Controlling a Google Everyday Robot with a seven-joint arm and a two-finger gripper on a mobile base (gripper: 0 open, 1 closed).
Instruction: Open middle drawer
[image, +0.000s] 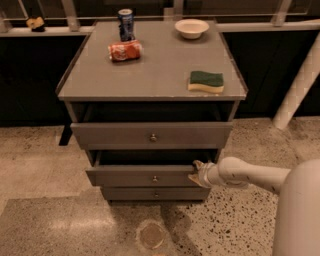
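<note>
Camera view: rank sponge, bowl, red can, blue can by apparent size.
1. Sponge and bowl: look alike; sponge sits nearer the camera, so unranked.
2. Red can, lying down.
3. Blue can, upright, farther back, slightly smaller.
Gripper is at the middle drawer's right front edge.

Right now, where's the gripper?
In the camera view, the gripper is at the right end of the middle drawer, below the top drawer and above the bottom drawer.
</note>
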